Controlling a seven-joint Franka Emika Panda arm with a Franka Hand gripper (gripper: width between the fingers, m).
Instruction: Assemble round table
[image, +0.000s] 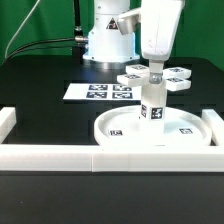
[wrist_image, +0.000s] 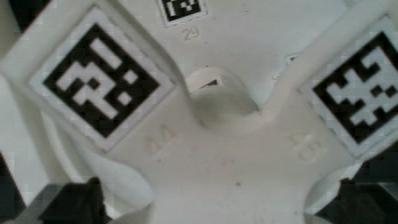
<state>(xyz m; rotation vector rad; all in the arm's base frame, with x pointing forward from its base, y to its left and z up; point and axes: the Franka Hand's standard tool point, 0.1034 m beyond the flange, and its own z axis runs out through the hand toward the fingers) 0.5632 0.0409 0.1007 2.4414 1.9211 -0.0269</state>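
Note:
The large round disc (image: 120, 130) lies flat near the table's front. The short post (image: 152, 104) stands upright on its middle, a tag on its side. The cross-shaped foot piece (image: 172, 77) sits level on top of the post, its tagged arms spread out. My gripper (image: 155, 68) comes straight down onto the foot piece's centre and is mostly open. In the wrist view the foot piece (wrist_image: 196, 150) fills the frame with two big tags. My gripper (wrist_image: 214, 200) is open, with dark fingertips (wrist_image: 63, 197) at either side.
The marker board (image: 98, 92) lies behind the disc toward the exterior view's left. White border rails run along the front (image: 90, 157), the exterior view's left (image: 7, 121) and the exterior view's right (image: 213, 122). The robot base (image: 108, 40) stands at the back.

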